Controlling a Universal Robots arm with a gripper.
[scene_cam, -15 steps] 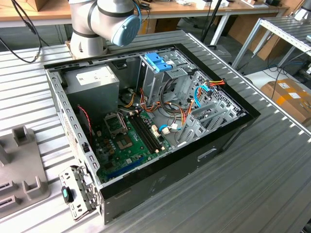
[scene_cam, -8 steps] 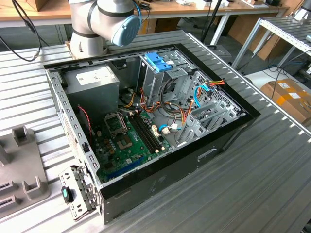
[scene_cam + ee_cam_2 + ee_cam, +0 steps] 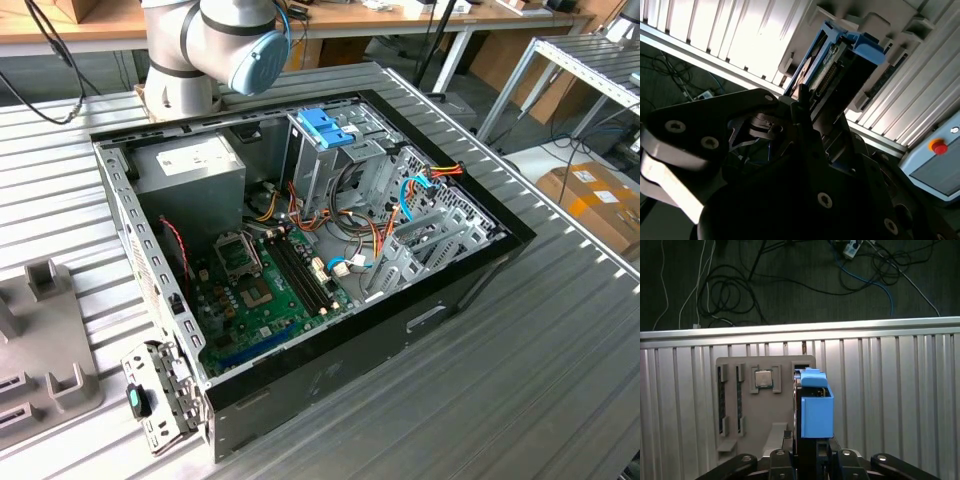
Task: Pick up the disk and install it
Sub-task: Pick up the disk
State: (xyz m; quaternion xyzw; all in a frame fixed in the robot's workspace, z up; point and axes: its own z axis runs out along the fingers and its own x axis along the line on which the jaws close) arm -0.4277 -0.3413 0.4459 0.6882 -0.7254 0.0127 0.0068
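The disk (image 3: 815, 410) stands on edge, clamped between the jaws of the gripper (image 3: 810, 455) and reaching out past them. Straight beyond it a holder tray (image 3: 770, 415) lies on the table (image 3: 890, 390). The disk's far end is well above the tray. A processor chip (image 3: 763, 378) sits in a tray pocket. Past the table's far edge, cables (image 3: 730, 295) lie on the floor (image 3: 805, 270). The open computer case (image 3: 350, 365) rests on the table, to the exterior view's right of the tray.
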